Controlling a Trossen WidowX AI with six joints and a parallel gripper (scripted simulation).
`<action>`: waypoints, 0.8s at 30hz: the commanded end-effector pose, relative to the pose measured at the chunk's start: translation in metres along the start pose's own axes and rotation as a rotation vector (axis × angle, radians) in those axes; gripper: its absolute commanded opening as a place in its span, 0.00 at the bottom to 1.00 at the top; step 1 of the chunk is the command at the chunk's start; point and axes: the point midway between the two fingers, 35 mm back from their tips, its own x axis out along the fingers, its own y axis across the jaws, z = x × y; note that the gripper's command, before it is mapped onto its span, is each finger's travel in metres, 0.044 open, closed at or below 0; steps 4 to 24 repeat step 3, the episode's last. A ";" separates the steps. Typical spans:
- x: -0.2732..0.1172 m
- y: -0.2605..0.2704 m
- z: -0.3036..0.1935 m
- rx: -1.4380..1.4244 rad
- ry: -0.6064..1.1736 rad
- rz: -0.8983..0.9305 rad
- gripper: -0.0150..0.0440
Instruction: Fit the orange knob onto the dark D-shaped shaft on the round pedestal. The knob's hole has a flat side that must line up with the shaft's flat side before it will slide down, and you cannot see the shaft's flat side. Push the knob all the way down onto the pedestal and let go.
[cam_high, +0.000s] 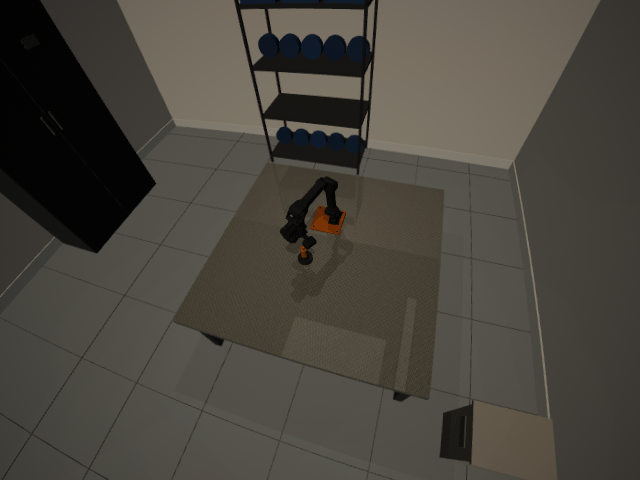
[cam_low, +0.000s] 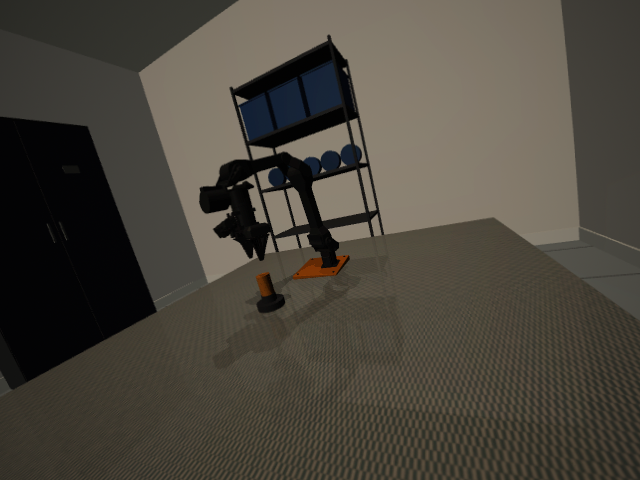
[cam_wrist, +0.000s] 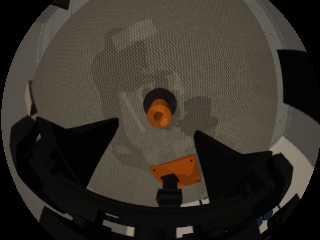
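Observation:
The orange knob (cam_high: 303, 251) (cam_low: 264, 284) (cam_wrist: 159, 114) stands upright over the middle of the dark round pedestal (cam_high: 305, 260) (cam_low: 270, 305) (cam_wrist: 167, 95), with its round top opening showing in the wrist view. In the exterior view a narrow dark part shows between the knob's lower end and the pedestal's broad disc; I cannot tell whether it is shaft or part of the pedestal. The shaft's flat side is hidden. My gripper (cam_low: 255, 257) (cam_wrist: 156, 128) is open and empty, above the knob and apart from it. Its fingertips are hidden in the top view.
The arm's orange base plate (cam_high: 321, 223) (cam_low: 310, 268) (cam_wrist: 185, 168) lies behind the pedestal on the woven table top (cam_high: 361, 289) (cam_low: 413, 361) (cam_wrist: 225, 75). A shelf rack (cam_high: 316, 109) (cam_low: 289, 135) stands behind the table, and a black cabinet (cam_high: 62, 129) (cam_low: 56, 248) stands at the left.

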 end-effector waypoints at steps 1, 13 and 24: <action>0.003 0.000 -0.001 -0.002 0.023 -0.004 1.00; 0.003 0.000 -0.001 -0.002 0.023 -0.004 1.00; 0.003 0.000 -0.001 -0.002 0.023 -0.004 1.00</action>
